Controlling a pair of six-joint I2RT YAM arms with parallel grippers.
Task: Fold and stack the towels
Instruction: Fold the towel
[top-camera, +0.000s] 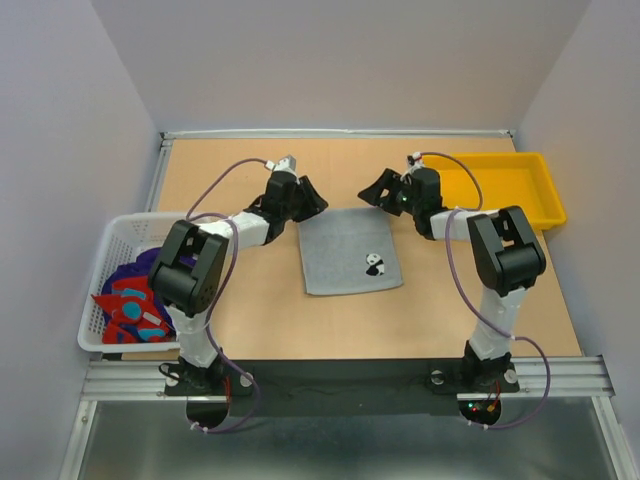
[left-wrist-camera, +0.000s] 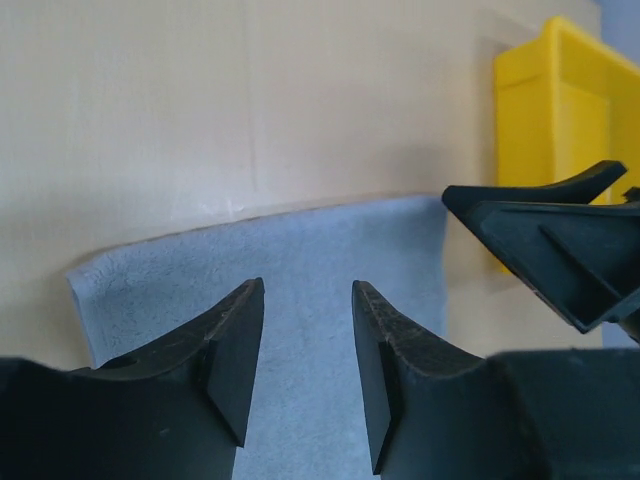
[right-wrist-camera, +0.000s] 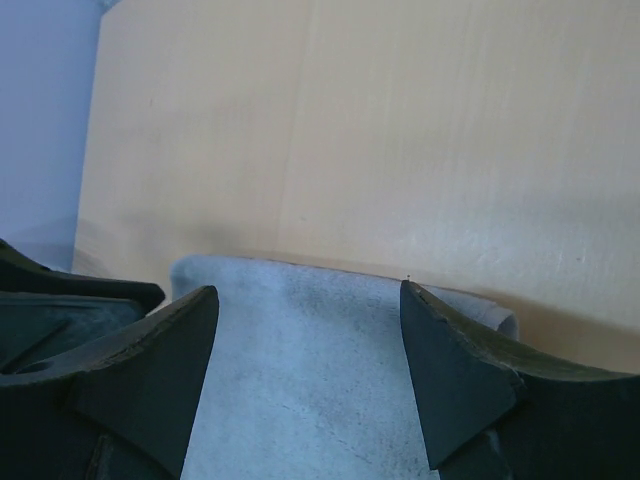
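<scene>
Finds grey towel (top-camera: 345, 250) lying flat at the middle of the table (top-camera: 255, 315), small panda mark (top-camera: 375, 265) near its right near corner. Locates left end effector (top-camera: 310, 197) by the towel's far left corner and right end effector (top-camera: 380, 190) by its far right corner, fingers of each spread. Notes yellow tray (top-camera: 545, 195) at the table's far right. Notes white mesh basket (top-camera: 106, 262) at the left edge, holding red towel (top-camera: 128, 308) with light-blue marks and purple towel (top-camera: 160, 262).

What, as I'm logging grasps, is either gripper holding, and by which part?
Nothing: left gripper and right gripper are both open over the grey towel, at its far edge.
</scene>
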